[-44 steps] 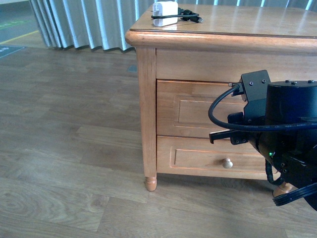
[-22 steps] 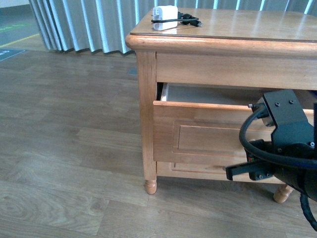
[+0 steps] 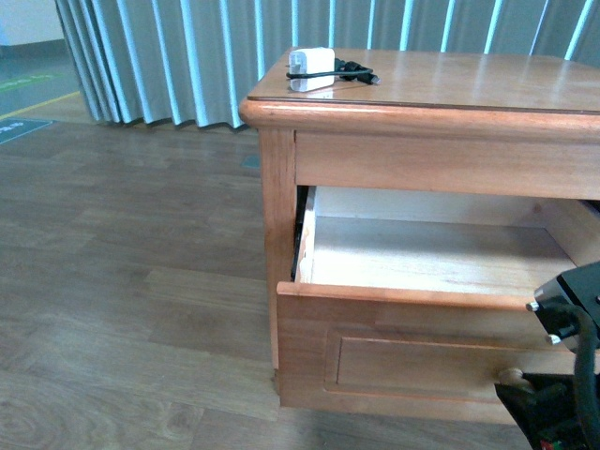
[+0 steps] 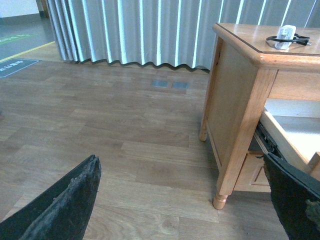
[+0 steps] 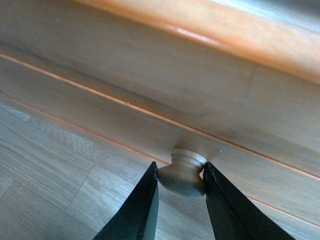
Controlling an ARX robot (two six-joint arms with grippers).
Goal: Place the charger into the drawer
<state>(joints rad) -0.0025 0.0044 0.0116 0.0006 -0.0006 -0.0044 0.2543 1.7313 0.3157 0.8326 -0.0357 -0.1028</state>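
The white charger [image 3: 312, 67] with its black cable lies on the cabinet top [image 3: 450, 80], near the front left corner; it also shows in the left wrist view [image 4: 286, 36]. The honey-brown drawer [image 3: 403, 352] is pulled far out, its pale inside [image 3: 431, 258] bare. My right gripper [image 5: 180, 180] is shut on the drawer's round pale knob [image 5: 182, 172]; its arm shows at the lower right of the front view [image 3: 562, 394]. My left gripper [image 4: 180, 200] is open and empty over the floor, left of the cabinet.
The cabinet leg [image 4: 220, 197] stands close to my left gripper's right finger [image 4: 295, 200]. Grey-blue curtains [image 3: 169, 56] hang behind. Wooden floor [image 3: 122, 281] stretches to the left of the cabinet.
The drawer went from closed to pulled far out, drawn by my right gripper on its knob. The view has shifted back and the lower drawer is now hidden behind the open one.
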